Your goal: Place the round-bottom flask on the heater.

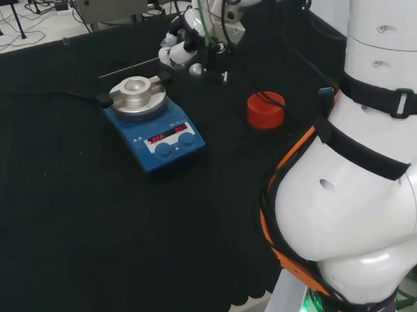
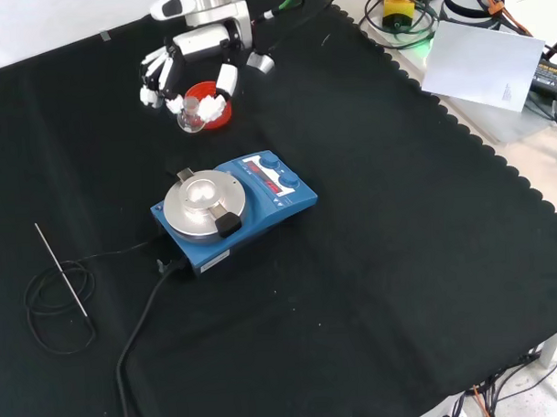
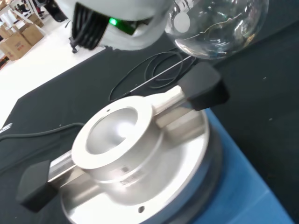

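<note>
**Now the flask hangs in the hand**

Clearly the flask (image 3: 216, 25) is thin glass. It looks light, smooth and slippery, and it could break if it bumps the metal. I think the neck is the safest place to hold it, since the round belly would slide. In the front view the hand (image 2: 187, 70) has its fingers curled around the flask, up above the red ring (image 2: 213, 105), near the cloth's far edge. The heater (image 2: 233, 208) sits close by, toward the middle, with its metal cup (image 3: 119, 135) empty.
</note>
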You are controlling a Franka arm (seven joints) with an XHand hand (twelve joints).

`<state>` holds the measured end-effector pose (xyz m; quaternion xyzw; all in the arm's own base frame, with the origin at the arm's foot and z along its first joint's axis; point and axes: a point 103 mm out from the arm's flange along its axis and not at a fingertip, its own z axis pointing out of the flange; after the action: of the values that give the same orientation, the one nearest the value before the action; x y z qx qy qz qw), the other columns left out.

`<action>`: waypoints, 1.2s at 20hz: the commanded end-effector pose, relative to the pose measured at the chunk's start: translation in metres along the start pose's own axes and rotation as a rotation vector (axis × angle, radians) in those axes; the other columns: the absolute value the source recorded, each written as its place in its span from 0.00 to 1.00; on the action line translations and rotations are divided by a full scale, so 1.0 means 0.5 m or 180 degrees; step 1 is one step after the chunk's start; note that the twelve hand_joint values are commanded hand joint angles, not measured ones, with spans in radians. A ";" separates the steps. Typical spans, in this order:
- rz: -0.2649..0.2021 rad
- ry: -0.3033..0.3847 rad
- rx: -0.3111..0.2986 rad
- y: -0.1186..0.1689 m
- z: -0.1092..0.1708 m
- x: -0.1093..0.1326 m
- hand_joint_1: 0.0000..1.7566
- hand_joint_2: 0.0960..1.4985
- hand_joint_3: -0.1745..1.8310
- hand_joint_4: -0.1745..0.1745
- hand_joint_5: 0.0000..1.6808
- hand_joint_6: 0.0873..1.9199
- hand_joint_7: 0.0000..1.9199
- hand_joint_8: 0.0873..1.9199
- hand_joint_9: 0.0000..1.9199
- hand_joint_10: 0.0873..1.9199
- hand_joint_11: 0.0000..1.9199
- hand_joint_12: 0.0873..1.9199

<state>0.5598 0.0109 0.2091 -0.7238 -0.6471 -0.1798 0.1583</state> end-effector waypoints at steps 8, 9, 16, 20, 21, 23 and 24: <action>-0.0019 0.0347 0.0166 0.035 0.067 0.067 0.61 0.41 0.53 0.77 0.61 0.61 0.25 0.28 0.34 0.28 0.11 0.67; 0.0000 0.0386 0.0169 0.036 0.070 0.067 0.61 0.41 0.53 0.77 0.61 0.61 0.25 0.28 0.34 0.28 0.11 0.67; -0.0038 0.0455 0.0171 0.040 0.087 0.088 0.61 0.41 0.52 0.78 0.62 0.60 0.25 0.28 0.34 0.28 0.11 0.67; -0.0115 0.0479 0.0202 0.038 0.097 0.109 0.62 0.41 0.52 0.78 0.62 0.60 0.25 0.28 0.34 0.28 0.11 0.67; -0.0134 0.0500 0.0222 0.038 0.100 0.111 0.62 0.41 0.52 0.78 0.62 0.59 0.25 0.28 0.34 0.28 0.11 0.67; -0.0150 0.0501 0.0238 0.039 0.106 0.114 0.62 0.41 0.52 0.79 0.62 0.59 0.25 0.28 0.34 0.28 0.10 0.67; -0.0155 0.0507 0.0242 0.039 0.111 0.119 0.62 0.41 0.52 0.79 0.62 0.59 0.26 0.28 0.34 0.28 0.10 0.68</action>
<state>0.5875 0.0785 0.1903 -0.6909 -0.6513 -0.2159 0.2278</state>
